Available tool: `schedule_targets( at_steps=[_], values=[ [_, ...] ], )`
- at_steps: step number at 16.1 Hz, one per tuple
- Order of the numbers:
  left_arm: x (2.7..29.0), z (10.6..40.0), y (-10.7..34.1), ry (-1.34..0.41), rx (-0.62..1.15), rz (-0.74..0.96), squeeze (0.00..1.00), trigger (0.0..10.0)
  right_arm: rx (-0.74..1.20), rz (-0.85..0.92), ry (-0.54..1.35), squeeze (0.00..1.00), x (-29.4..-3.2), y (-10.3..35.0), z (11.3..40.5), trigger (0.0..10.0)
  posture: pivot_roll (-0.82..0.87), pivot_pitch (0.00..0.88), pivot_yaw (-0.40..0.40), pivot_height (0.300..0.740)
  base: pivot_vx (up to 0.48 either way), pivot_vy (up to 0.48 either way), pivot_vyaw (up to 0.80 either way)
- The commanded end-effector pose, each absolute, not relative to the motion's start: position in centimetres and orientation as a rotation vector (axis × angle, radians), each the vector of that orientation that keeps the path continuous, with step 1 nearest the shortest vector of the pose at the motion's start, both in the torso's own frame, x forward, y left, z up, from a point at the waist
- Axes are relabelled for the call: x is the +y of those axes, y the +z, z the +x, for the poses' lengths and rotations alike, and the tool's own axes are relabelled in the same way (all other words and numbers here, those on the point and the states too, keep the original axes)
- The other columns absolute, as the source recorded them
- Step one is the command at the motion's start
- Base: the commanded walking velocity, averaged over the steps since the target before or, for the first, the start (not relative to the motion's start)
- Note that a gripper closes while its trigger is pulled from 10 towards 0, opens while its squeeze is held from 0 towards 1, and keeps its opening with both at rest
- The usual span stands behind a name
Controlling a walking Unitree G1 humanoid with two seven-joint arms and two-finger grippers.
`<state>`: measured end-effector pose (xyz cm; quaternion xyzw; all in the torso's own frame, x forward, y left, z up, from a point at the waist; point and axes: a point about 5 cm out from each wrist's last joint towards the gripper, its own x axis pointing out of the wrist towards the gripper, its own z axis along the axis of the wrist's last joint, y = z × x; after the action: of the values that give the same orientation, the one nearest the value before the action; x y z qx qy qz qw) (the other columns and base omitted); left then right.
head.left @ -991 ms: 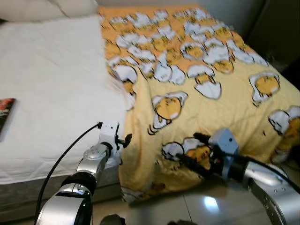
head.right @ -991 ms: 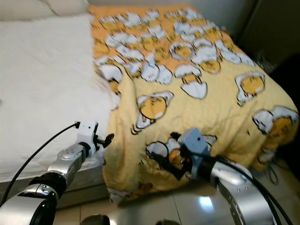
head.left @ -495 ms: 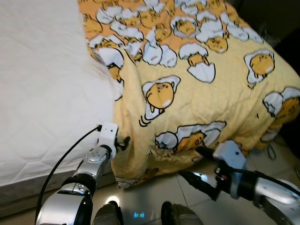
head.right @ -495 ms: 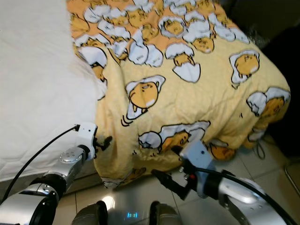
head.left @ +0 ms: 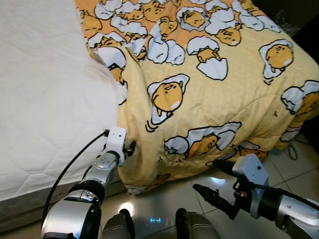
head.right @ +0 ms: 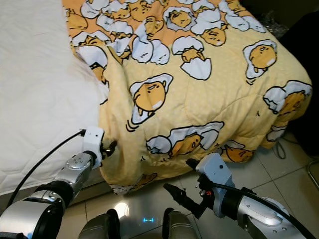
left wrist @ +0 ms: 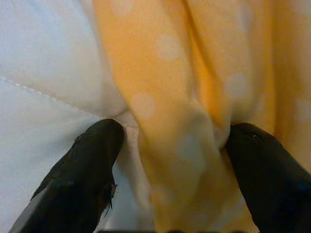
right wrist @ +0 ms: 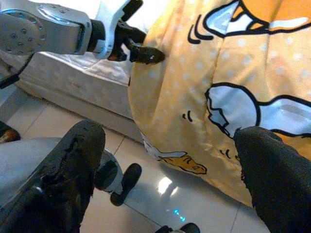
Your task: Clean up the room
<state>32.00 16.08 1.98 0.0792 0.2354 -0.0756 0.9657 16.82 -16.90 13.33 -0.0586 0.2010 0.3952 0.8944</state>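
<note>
Blanket, yellow and printed with cartoon egg figures in cracked white shells, is draped over the right part of the bed and hangs down its near edge almost to the floor. No brand, label or readable writing can be made out on it or anywhere else.

Nearest the camera, the robot's two dark feet are seen on the glossy tiled floor, where a small blue-green light and a bright glare are reflected. Just to the right, low above the tiles, the right end effector is held in front of the blanket's hanging hem with its two black fingers spread apart and nothing between them; it is apart from the cloth.

A little farther, on the left, the left end effector is pressed against the hanging side edge of the blanket, at the corner where the cloth meets the white mattress. In the left wrist view a thick fold of yellow dotted cloth sits between the two black fingertips, which are open around it, with the white quilted sheet just beside.

Beyond, the white sheet covers the left part of the bed, its surface bare, while the blanket runs on up the right side.
</note>
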Motion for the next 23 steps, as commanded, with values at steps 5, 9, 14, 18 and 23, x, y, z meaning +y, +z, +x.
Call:
schedule_targets(
  at_steps=[5, 9, 14, 18, 23],
  values=[
    [16.0, 32.0, 2.0, -0.158, 0.468, 0.152, 0.0, 0.0, 0.418, -0.133, 0.875, 0.0, -16.6, 13.6, 17.0, 10.0, -0.3, 0.206, 0.02, 0.74, 0.0, 0.0, 0.0],
    [15.6, 31.8, 1.8, -0.181, 0.469, 0.148, 0.0, 0.0, 0.411, -0.143, 0.88, 0.0, -16.5, 13.5, 17.4, 10.0, -0.3, 0.191, 0.025, 0.74, 0.0, 0.0, 0.0],
    [15.3, 31.9, 1.9, -0.186, 0.466, 0.139, 0.0, 0.0, 0.408, -0.151, 0.884, 0.0, -16.6, 13.3, 17.8, 10.0, -0.3, 0.169, 0.03, 0.74, 0.0, 0.0, 0.0],
    [15.3, 32.0, 2.0, -0.185, 0.464, 0.135, 0.0, 0.0, 0.404, -0.163, 0.895, 0.0, -16.6, 13.3, 18.1, 10.0, -0.3, 0.157, 0.026, 0.74, 0.0, 0.0, 0.0],
    [15.1, 31.9, 1.8, -0.184, 0.471, 0.128, 0.0, 0.0, 0.39, -0.185, 0.904, 0.0, -16.7, 13.3, 18.9, 10.0, -0.3, 0.121, 0.025, 0.74, 0.0, 0.0, 0.0]
  ],
)
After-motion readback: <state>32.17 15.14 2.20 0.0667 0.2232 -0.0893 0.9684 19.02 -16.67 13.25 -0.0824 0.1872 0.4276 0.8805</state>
